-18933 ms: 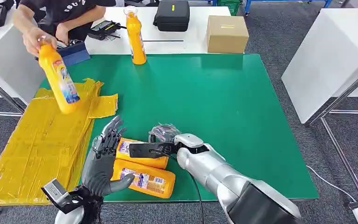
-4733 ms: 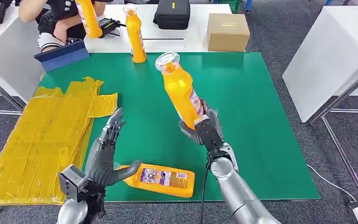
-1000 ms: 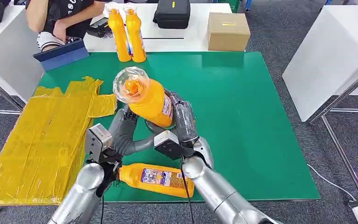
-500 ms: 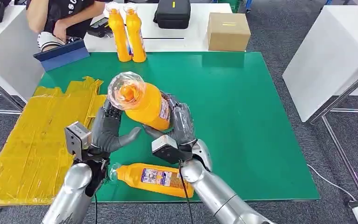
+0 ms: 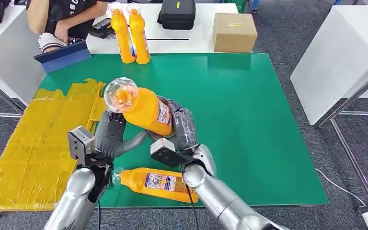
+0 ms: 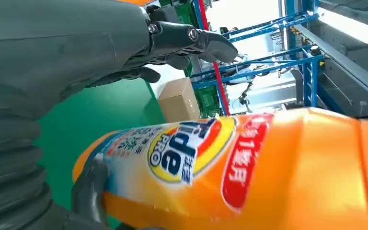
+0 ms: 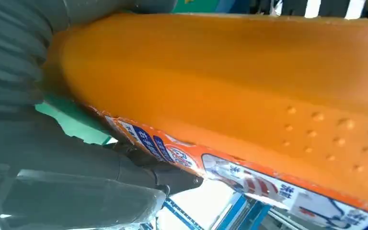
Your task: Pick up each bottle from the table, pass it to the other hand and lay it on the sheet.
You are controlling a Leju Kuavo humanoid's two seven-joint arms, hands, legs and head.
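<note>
**Bottle between both my hands above the mat**

I am holding an orange bottle (image 5: 141, 108) up over the green mat (image 5: 249, 120), tilted, with its clear cap end pointing toward the yellow sheet (image 5: 38, 143). My right hand (image 5: 179, 127) is wrapping the bottle's lower body, fingers closed around it. My left hand (image 5: 112, 134) is open under the neck end with its thumb reaching toward my right hand; in the left wrist view the fingers (image 6: 187, 38) are stretched out open, clear of the label.

A second bottle (image 5: 158, 182) is lying on its side on the mat near the front edge, just below my wrists. 2 more bottles (image 5: 129, 31) are standing upright, side by side, at the mat's far edge. A person (image 5: 60, 17) is sitting behind the far left corner.
</note>
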